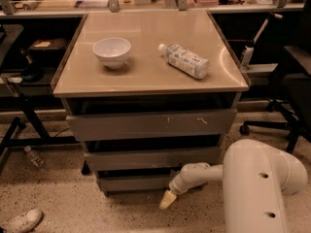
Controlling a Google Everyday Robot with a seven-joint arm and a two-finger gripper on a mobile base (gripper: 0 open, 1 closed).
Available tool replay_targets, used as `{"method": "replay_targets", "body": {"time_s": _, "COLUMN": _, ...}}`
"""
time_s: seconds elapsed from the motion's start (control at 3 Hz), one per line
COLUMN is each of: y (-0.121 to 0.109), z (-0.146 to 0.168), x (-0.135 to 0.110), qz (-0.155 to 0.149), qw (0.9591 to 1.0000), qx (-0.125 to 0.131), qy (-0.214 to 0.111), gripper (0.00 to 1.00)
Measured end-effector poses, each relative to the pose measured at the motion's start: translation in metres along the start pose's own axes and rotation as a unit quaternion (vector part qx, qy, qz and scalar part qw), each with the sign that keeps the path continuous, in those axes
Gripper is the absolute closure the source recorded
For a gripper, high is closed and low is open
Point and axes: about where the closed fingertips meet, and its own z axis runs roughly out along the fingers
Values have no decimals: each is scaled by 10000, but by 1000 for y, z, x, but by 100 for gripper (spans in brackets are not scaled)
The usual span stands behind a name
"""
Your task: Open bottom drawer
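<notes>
A beige-topped cabinet has three grey handle-less drawers. The bottom drawer [133, 182] is the lowest and narrowest, with a plain flat front, and sits just above the speckled floor. My white arm reaches in from the lower right. My gripper [167, 200] with its pale yellowish tip hangs just in front of and slightly below the right part of the bottom drawer's front. The middle drawer [150, 158] and the top drawer [150, 124], which has white scratch marks, are above it.
A white bowl [112, 51] and a lying plastic bottle [184, 60] rest on the cabinet top. An office chair [286, 106] stands to the right. A black stand [19, 125], a small bottle [33, 157] and a white shoe [19, 221] are on the floor at left.
</notes>
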Motion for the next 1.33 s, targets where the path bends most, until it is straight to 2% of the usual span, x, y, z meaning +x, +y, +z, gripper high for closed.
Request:
{"method": "replay_targets", "body": {"time_s": 0.67, "y": -17, "z": 20, "x": 3, "qz": 23, "qw": 10000, "qx": 14, "qy": -20, "gripper": 0}}
{"method": "replay_targets", "body": {"time_s": 1.33, "y": -9, "z": 44, "x": 14, "qz": 25, "qw": 9996, "qx": -267, "qy": 117, "gripper": 0}}
